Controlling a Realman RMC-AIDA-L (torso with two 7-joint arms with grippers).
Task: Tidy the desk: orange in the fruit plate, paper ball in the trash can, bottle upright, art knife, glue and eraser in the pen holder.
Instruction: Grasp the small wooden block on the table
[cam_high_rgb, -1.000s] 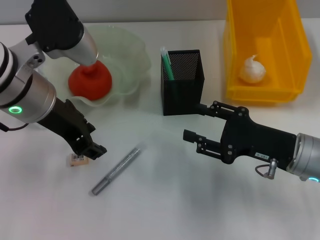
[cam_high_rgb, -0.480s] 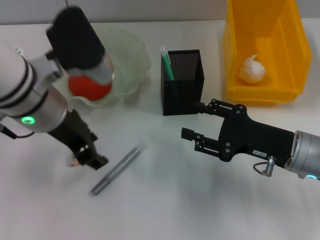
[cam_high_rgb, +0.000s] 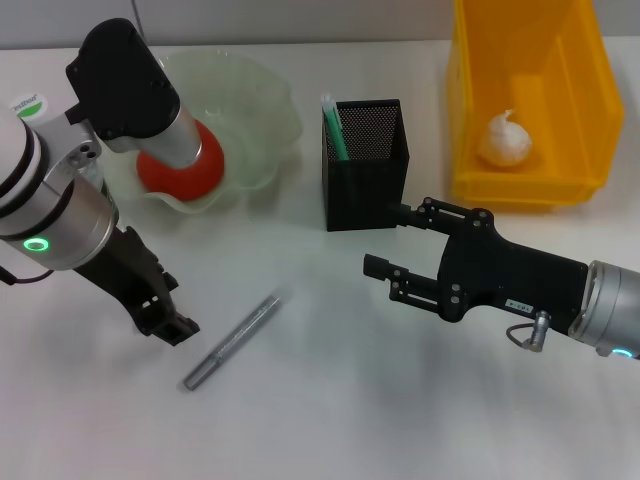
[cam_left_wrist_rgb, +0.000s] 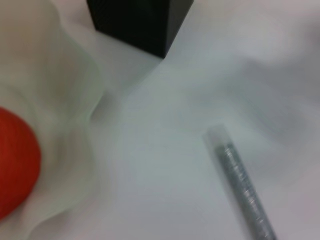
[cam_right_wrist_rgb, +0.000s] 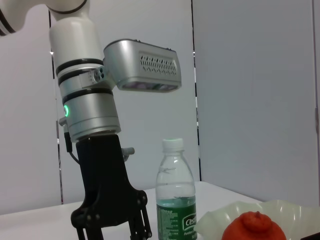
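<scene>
The art knife (cam_high_rgb: 232, 341) lies flat on the white desk; it also shows in the left wrist view (cam_left_wrist_rgb: 242, 187). My left gripper (cam_high_rgb: 168, 326) is low over the desk just left of the knife and also shows in the right wrist view (cam_right_wrist_rgb: 112, 227). The eraser is hidden. The orange (cam_high_rgb: 190, 172) sits in the fruit plate (cam_high_rgb: 262, 118), partly behind my left arm. The paper ball (cam_high_rgb: 503, 140) lies in the trash can (cam_high_rgb: 592, 100). The bottle (cam_right_wrist_rgb: 175, 200) stands upright. My right gripper (cam_high_rgb: 388, 240) is open and empty, right of the pen holder (cam_high_rgb: 365, 165).
A light green stick with a white tip (cam_high_rgb: 333, 125) stands in the pen holder's left corner. The fruit plate's rim (cam_left_wrist_rgb: 75, 115) lies close to the knife and the pen holder (cam_left_wrist_rgb: 140, 22). Bare desk lies between the knife and my right gripper.
My left gripper has moved left and down over the spot where the small eraser lay; the eraser no longer shows. My left arm's upper part has swung. The right arm has barely moved.
</scene>
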